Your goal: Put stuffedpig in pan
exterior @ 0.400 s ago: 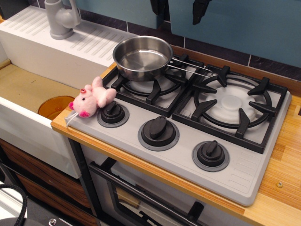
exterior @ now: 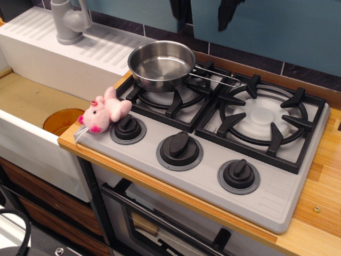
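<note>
The gripper (exterior: 204,10) shows only as two dark finger tips at the top edge of the view, high against the blue back wall. The tips hang well apart from each other with open wall between them, so the jaws stand wide and grip nothing. The rest of the arm is cut off by the frame.

Below the gripper sits the round shiny stainless steel pan (exterior: 161,64) with shallow straight sides. It rests on the black grate of the left burner (exterior: 173,98). Its thin wire handle (exterior: 218,76) points right, toward the right burner (exterior: 262,118). The pan holds nothing; only reflections show on its bare floor.

The small pale pink plush pig (exterior: 104,111) lies well apart from the pan, at the front left corner of the grey stove top (exterior: 277,197). It lies just beside the left black control knob (exterior: 128,127), possibly touching it, with its darker pink ears facing front-left. Its white tag (exterior: 81,133) reaches over the wooden counter edge (exterior: 74,143).

Two further black knobs (exterior: 179,148) follow in a row along the front of the stove top.

To the left stands a white toy sink (exterior: 32,146) with a tan basin. An orange round disc (exterior: 63,120) lies in the basin floor. A grey faucet (exterior: 69,21) rises behind it, on the ribbed white drainboard (exterior: 101,50).
</note>
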Robot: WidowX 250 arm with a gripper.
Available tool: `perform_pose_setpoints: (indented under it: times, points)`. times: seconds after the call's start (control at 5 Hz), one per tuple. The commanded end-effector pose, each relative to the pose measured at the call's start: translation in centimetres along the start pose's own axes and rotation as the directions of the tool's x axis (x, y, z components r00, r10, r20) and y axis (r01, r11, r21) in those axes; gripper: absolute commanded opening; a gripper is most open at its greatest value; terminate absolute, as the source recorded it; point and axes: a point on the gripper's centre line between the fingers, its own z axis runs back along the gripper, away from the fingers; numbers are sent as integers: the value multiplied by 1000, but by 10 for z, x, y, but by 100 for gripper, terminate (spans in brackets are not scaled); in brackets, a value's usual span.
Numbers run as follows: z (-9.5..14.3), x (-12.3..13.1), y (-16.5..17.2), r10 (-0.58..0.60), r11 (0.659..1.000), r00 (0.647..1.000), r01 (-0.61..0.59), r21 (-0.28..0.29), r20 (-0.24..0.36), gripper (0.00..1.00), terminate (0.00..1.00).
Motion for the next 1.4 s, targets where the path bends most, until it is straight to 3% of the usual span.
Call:
perform_pose_setpoints:
  times: [0.0, 0.4, 1.2]
  points:
    - [21, -14, 26, -36, 999, 997, 34, 27, 61, 100, 0]
    - [23, -24, 59, -74, 994, 993, 66, 83, 87, 100, 0]
    - [-28, -47, 107, -55, 984, 989, 31, 174, 135, 100, 0]
